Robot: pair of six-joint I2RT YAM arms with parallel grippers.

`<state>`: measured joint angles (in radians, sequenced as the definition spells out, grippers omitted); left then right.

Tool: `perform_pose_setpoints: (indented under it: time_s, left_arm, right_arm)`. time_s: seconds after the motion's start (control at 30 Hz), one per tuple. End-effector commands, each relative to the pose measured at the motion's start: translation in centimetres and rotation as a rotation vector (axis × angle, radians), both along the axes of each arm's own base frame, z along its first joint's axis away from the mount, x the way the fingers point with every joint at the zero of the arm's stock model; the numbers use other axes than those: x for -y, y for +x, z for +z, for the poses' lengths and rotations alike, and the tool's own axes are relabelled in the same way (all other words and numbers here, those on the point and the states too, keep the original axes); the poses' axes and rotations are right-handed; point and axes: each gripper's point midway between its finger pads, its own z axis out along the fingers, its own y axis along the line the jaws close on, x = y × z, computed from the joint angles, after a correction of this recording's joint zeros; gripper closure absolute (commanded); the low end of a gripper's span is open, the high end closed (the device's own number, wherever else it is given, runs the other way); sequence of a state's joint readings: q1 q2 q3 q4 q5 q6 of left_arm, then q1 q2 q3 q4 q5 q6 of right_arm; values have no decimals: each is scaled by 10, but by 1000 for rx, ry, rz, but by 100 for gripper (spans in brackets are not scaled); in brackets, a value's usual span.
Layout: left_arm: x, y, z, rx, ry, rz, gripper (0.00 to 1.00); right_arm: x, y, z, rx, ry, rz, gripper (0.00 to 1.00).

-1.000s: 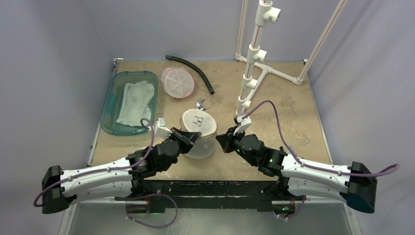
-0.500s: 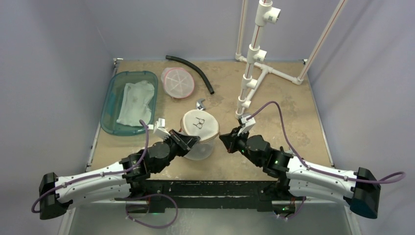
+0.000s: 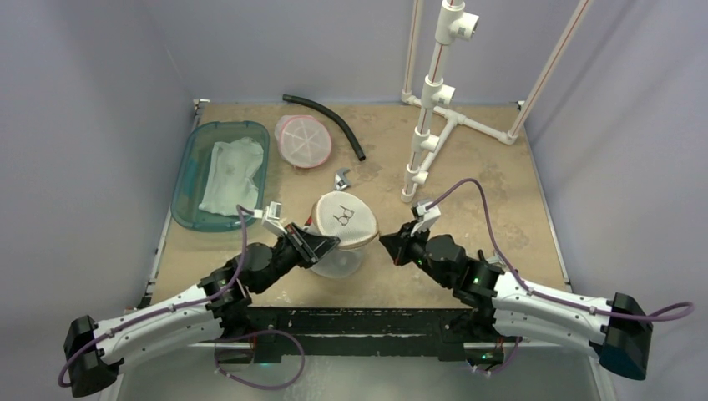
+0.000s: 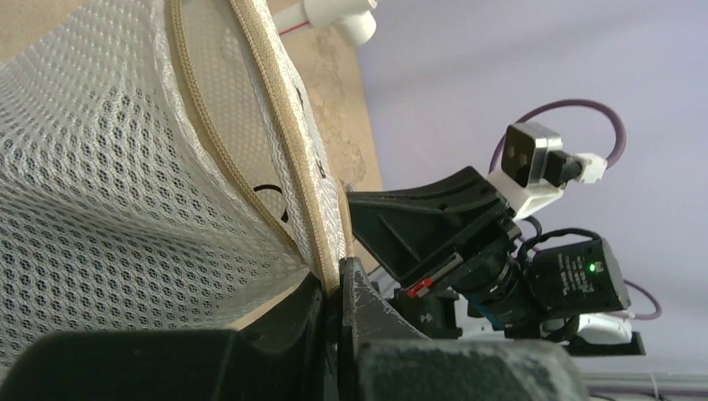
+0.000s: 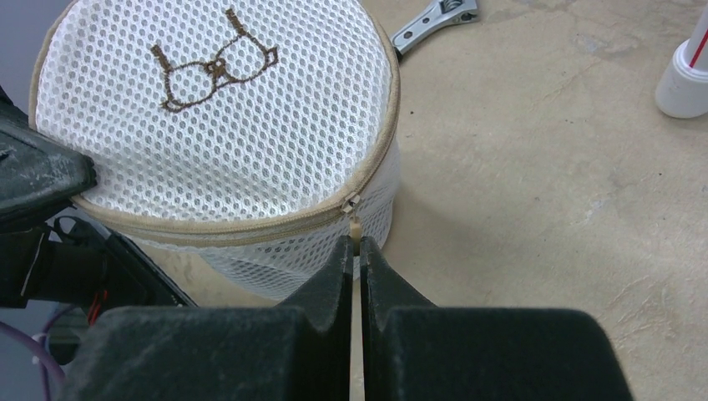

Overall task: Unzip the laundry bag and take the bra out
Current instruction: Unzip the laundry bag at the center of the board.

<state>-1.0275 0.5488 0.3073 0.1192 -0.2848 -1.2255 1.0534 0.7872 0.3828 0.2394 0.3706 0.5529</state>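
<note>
1. A tan table [image 3: 501,192] is seen from above, with both arms reaching in from its near edge
2. A round white mesh laundry bag [image 3: 342,219] is placed near the table's middle
3. The left gripper [image 4: 338,280] is clamped on the bag's tan rim [image 4: 311,219], at its left side
4. The right gripper [image 5: 354,251] is pinched together on the zipper pull [image 5: 354,225], at the bag's right side

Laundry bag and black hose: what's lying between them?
A small metal wrench lies between the laundry bag and the black hose, close to the bag; the top external view shows it.
</note>
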Motion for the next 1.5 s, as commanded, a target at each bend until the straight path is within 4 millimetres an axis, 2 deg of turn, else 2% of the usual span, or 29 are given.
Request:
perform_pose_setpoints:
  time_s: [0.0,0.03,0.07,0.13,0.17,0.27,0.3,0.47,0.57,0.83,1.13,1.47]
  left_arm:
    - [13,-10,26,101,-24,-100,100]
    - [12,-10,26,104,-24,-101,100]
    - [11,-10,27,109,-25,-98,100]
    - [9,-9,31,127,-18,-89,100]
    - [7,-8,33,138,-11,-83,100]
    - [4,-6,46,180,15,-75,100]
    - [4,-5,49,193,30,-74,100]
    - [5,-5,67,284,83,-98,100]
    - [7,-10,79,354,101,-134,100]
    - [7,-35,101,487,94,-255,100]
    - [-4,-60,117,545,30,-328,100]
    - [-2,-67,119,559,24,-367,100]
  right_arm:
    - [-1,0,8,20,49,10,100]
    - [-2,-2,11,25,58,24,100]
    - [-3,-4,16,29,67,41,92]
    - [-7,-11,25,36,76,93,60]
    - [-10,-16,32,40,84,124,49]
    - [-14,-29,50,43,105,198,29]
    - [-13,-32,55,40,105,213,27]
    - [-2,-37,86,33,159,194,25]
    - [8,-33,104,27,230,164,24]
    - [15,-23,125,15,360,243,24]
    - [5,-26,116,-51,474,402,24]
    - [-7,-34,114,-92,526,526,28]
